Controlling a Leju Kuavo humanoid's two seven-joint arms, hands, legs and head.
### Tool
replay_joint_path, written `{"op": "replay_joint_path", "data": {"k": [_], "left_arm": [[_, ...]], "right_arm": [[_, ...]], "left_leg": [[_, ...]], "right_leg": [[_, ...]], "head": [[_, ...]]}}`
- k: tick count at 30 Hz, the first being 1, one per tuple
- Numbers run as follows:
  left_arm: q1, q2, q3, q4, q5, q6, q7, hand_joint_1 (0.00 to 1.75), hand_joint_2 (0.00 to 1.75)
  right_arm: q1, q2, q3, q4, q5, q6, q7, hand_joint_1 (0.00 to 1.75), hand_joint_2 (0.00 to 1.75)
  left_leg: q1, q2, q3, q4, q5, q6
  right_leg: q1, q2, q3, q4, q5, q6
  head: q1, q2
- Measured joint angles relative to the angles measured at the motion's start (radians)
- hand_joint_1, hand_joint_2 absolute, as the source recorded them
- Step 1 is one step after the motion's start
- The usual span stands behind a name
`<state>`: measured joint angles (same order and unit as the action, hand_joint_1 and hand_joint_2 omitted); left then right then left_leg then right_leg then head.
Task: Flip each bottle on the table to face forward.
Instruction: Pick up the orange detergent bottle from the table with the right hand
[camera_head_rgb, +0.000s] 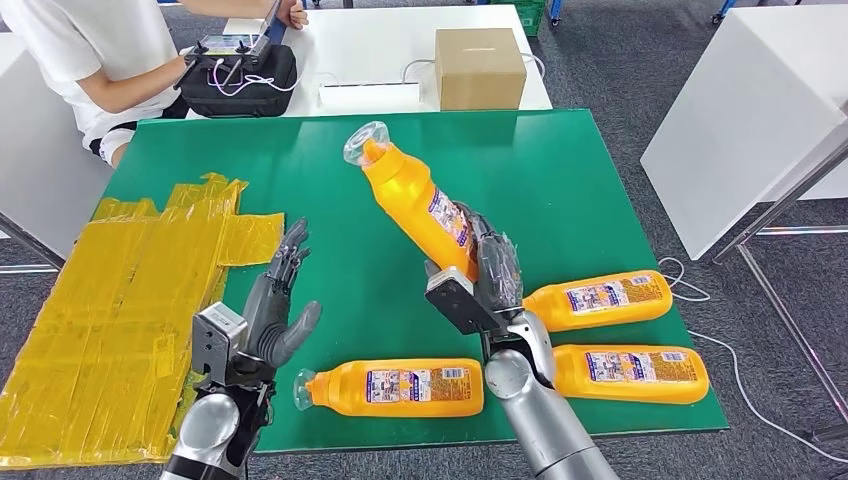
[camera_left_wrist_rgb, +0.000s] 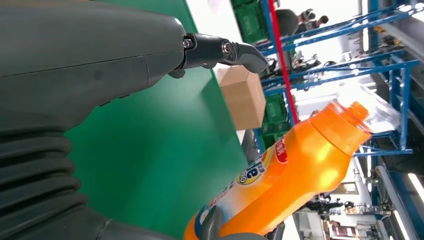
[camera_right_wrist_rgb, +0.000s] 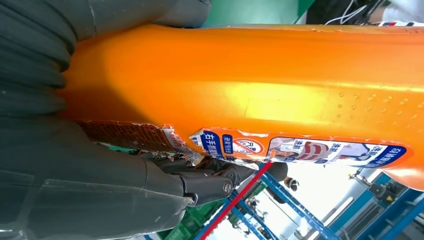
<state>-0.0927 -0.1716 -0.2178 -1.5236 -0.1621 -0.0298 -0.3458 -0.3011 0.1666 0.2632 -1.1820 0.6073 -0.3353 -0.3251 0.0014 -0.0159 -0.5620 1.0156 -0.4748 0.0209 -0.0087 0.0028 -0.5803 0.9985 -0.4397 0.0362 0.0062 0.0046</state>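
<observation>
Right hand (camera_head_rgb: 497, 272) fingers clamped on a raised orange detergent bottle (camera_head_rgb: 415, 198), left hand (camera_head_rgb: 275, 300) fingers apart, three bottles beside it lying label-up, apparently still waiting their turn.

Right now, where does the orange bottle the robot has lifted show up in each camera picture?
Head view: the lifted bottle slants above the green table, gripped by the right hand.
Left wrist view: the bottle, cap outward.
Right wrist view: its orange body up close.
Shared landmark: the green table.
</observation>
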Motion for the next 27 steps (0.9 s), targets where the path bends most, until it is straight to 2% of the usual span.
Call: {"op": "replay_joint_path", "data": {"k": [4, 10, 27], "left_arm": [[-0.034, 0.007, 0.0, 0.009, 0.051, -0.024, 0.043, 0.0, 1.75], [-0.077, 0.013, -0.011, 0.017, 0.092, -0.03, 0.057, 0.0, 1.75], [-0.088, 0.02, -0.014, 0.024, 0.156, -0.032, 0.043, 0.0, 1.75]], "right_arm": [[0.006, 0.013, 0.0, -0.001, -0.018, 0.037, -0.011, 1.75, 1.75], [0.016, 0.035, 0.025, -0.003, -0.019, 0.076, -0.025, 1.75, 1.75], [0.046, 0.075, 0.226, 0.017, -0.002, 0.174, -0.066, 1.75, 1.75]], "left_leg": [[0.0, 0.0, 0.0, 0.0, 0.0, 0.0], [0.0, 0.0, 0.0, 0.0, 0.0, 0.0], [0.0, 0.0, 0.0, 0.0, 0.0, 0.0]], "right_leg": [[0.0, 0.0, 0.0, 0.0, 0.0, 0.0], [0.0, 0.0, 0.0, 0.0, 0.0, 0.0], [0.0, 0.0, 0.0, 0.0, 0.0, 0.0]], "head": [[0.0, 0.0], [0.0, 0.0], [0.0, 0.0]]}}
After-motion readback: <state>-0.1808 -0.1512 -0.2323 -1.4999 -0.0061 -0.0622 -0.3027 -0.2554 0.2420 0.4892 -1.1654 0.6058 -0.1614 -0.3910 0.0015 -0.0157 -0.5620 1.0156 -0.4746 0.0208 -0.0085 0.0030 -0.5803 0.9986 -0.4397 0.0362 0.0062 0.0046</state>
